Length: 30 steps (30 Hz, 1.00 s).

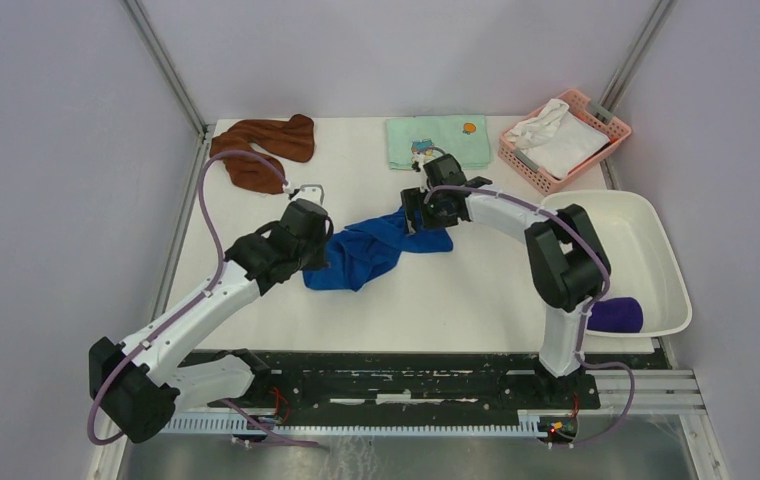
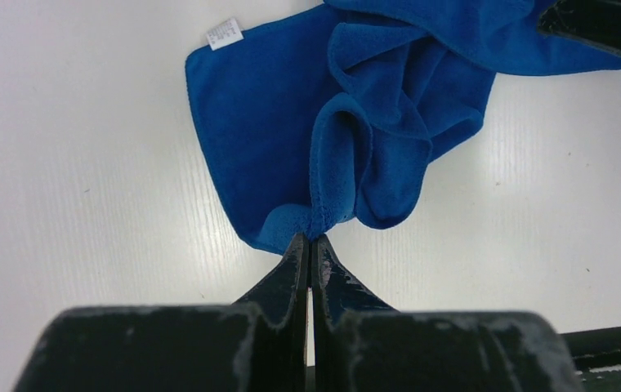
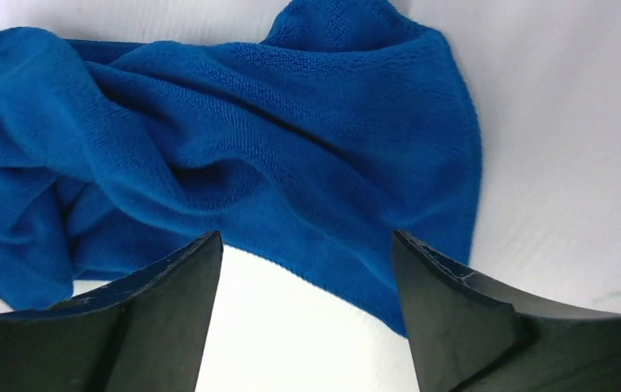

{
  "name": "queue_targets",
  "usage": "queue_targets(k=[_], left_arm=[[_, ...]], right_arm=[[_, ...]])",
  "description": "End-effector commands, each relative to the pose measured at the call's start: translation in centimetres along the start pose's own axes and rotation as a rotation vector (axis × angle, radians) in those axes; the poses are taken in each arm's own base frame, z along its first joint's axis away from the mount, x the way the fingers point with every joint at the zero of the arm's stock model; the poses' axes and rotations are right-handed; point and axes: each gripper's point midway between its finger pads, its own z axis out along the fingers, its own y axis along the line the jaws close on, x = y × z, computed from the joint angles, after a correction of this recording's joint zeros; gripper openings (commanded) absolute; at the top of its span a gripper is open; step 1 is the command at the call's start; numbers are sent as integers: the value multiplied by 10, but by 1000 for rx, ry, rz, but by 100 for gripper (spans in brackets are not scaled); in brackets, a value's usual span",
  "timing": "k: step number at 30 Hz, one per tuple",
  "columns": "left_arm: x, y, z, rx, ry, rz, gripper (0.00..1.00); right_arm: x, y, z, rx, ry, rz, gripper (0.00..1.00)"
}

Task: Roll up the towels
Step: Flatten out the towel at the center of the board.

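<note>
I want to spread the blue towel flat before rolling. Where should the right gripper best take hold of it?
Take the flat corner of the blue towel under the open right gripper, coming straight down from above. That end lies smooth, while the middle is bunched, and the left gripper pinches the opposite end.

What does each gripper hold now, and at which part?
The left gripper pinches the blue towel at a bunched edge. The right gripper is open, holding nothing.
</note>
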Motion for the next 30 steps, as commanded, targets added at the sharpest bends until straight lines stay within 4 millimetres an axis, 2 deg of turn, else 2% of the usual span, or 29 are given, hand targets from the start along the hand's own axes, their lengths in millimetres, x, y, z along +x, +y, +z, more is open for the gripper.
queue_targets(k=[1,3,6,8,10,12,14,16,18,21,24,28,30], left_arm=[[-17,21,-4,-91,-84,13,3],[-24,30,-5,-125,-113,-2,3],[-35,50,-6,-174,-150,-40,3],[-43,69,-6,-204,-172,-76,3],[-50,89,-8,-232,-194,-118,3],[-56,105,-10,-240,-215,-153,3],[-62,115,-11,-240,-241,-179,3],[-63,116,-10,-224,-253,-178,3],[-63,115,-6,-211,-249,-173,3],[-58,114,0,-202,-233,-160,3],[-53,111,7,-181,-223,-147,3],[-52,104,12,-148,-208,-133,3],[-53,103,14,-143,-204,-130,3]], right_arm=[[-3,4,18,5,25,10,80],[14,-12,27,75,81,45,71],[28,-49,26,201,128,137,55],[33,-82,18,279,134,221,40],[34,-118,6,351,134,309,31],[31,-155,-10,409,119,401,28],[27,-182,-27,463,85,473,28],[22,-201,-44,505,43,524,28],[18,-213,-61,545,4,543,37],[15,-214,-83,576,-20,511,50],[15,-202,-97,529,-41,465,60],[7,-155,-103,366,-62,327,67],[15,-130,-103,343,-32,258,71]])
